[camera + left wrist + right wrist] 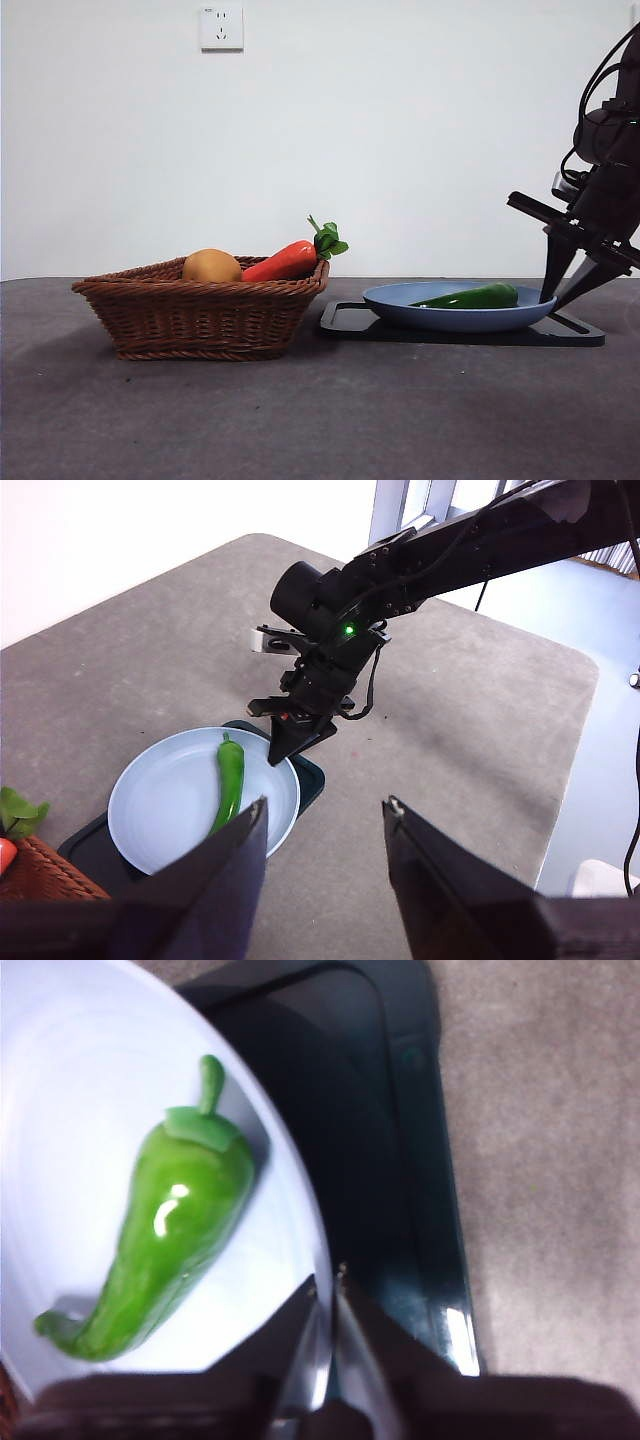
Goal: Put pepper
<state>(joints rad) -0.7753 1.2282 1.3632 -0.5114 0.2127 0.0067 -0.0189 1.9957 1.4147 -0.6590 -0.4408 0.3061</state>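
Note:
The green pepper (475, 297) lies in the blue plate (400, 300), which stands on a black tray (345, 320). The pepper also shows in the left wrist view (229, 785) and the right wrist view (170, 1230). My right gripper (556, 298) is at the plate's right rim, just beside the pepper's stem end, jaws shut on the rim; it also shows in the left wrist view (275, 762) and its own view (327, 1280). My left gripper (325, 805) is open and empty, high above the table, away from the plate (160, 800).
A wicker basket (200, 310) stands left of the tray, holding a red-orange carrot (285, 262) with a leafy top and a round yellow-orange fruit (211, 266). The grey table ends beyond the tray on the right.

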